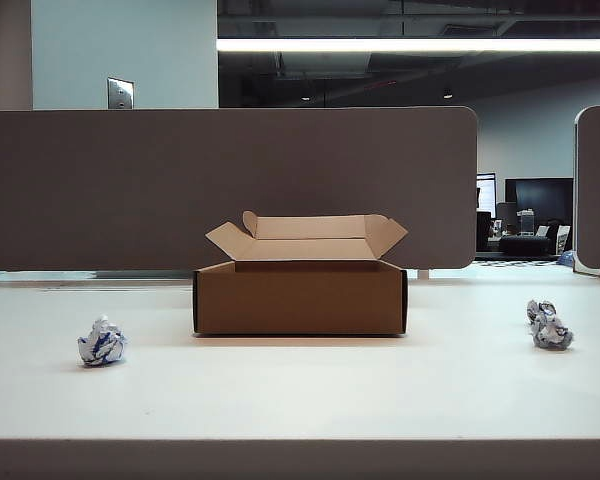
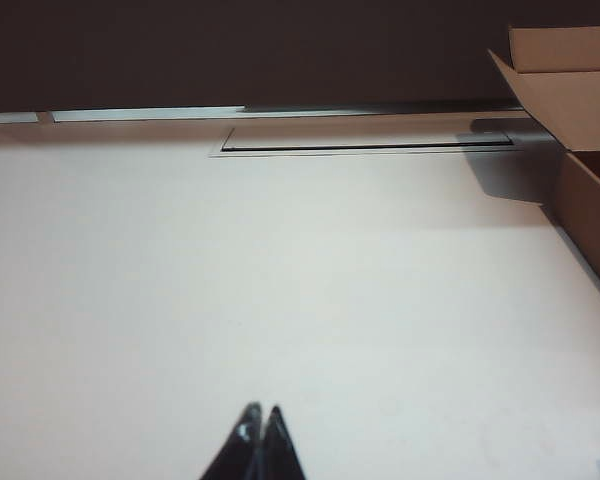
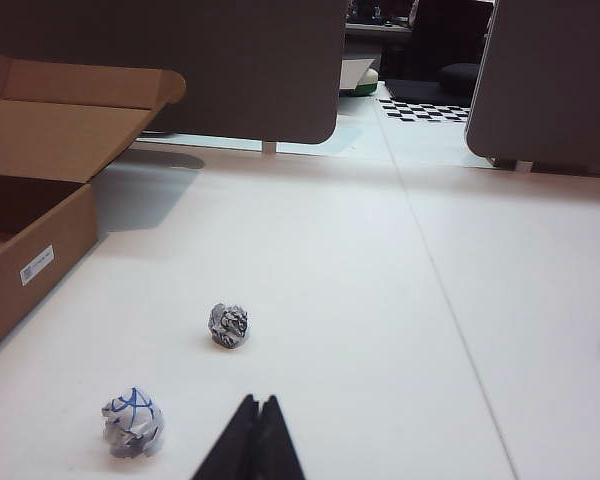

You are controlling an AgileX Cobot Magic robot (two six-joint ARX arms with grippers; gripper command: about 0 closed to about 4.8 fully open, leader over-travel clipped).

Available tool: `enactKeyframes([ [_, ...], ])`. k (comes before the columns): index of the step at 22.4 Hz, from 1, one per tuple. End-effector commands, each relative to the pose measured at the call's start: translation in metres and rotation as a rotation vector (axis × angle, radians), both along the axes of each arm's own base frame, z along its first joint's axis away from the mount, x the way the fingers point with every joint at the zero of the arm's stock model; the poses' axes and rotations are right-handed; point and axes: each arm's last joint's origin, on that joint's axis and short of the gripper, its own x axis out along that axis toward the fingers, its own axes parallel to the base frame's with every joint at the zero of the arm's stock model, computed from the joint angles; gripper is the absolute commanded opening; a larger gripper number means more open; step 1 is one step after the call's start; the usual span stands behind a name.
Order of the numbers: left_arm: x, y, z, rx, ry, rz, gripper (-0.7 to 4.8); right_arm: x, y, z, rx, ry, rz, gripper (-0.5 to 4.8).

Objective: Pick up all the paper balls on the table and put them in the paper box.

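A: so what's actually sitting on the table (image 1: 310, 400)?

B: white top, the open paper box (image 1: 300, 297) in the middle toward the back. One paper ball (image 1: 102, 343) off to its left, two more on the right, clearly apart (image 1: 541, 310) (image 1: 553, 334). All outside the box.

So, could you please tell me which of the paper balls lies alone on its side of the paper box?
The paper ball left of the paper box lies alone; the other two both sit on the right, ahead of the shut right hand.
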Motion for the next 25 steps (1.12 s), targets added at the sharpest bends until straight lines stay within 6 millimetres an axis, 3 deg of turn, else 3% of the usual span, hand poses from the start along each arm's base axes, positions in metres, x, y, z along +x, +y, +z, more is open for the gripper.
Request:
enactKeyframes([
  [1, 0.000, 0.000, 0.002, -0.004, -0.009, 0.000, -0.06, 0.000, 0.000, 0.000, 0.002, -0.014, 0.002, -0.01],
  [9, 0.000, 0.000, 0.002, -0.008, -0.012, 0.000, -0.06, 0.000, 0.000, 0.001, 0.015, -0.028, 0.002, -0.01],
  [14, -0.003, 0.000, 0.019, -0.059, -0.064, 0.008, -0.06, -0.001, -0.002, 0.016, 0.241, -0.168, -0.055, -0.02],
  [16, -0.007, 0.001, 0.034, -0.068, -0.107, 0.008, -0.06, -0.004, -0.002, 0.028, 0.318, -0.245, -0.066, -0.03],
  [19, -0.024, 0.001, 0.085, -0.178, -0.254, -0.022, -0.06, -0.016, -0.002, 0.070, 0.427, -0.321, -0.053, -0.05],
  [22, -0.030, 0.001, 0.113, -0.165, -0.298, -0.040, -0.06, -0.019, -0.001, 0.104, 0.402, -0.319, -0.049, -0.05],
  [23, -0.027, 0.000, 0.122, -0.167, -0.282, -0.062, -0.06, -0.016, -0.001, 0.122, 0.338, -0.315, -0.058, -0.05],
  [25, -0.021, -0.001, 0.132, -0.162, -0.257, -0.080, -0.06, -0.009, -0.002, 0.140, 0.271, -0.294, -0.070, -0.05],
])
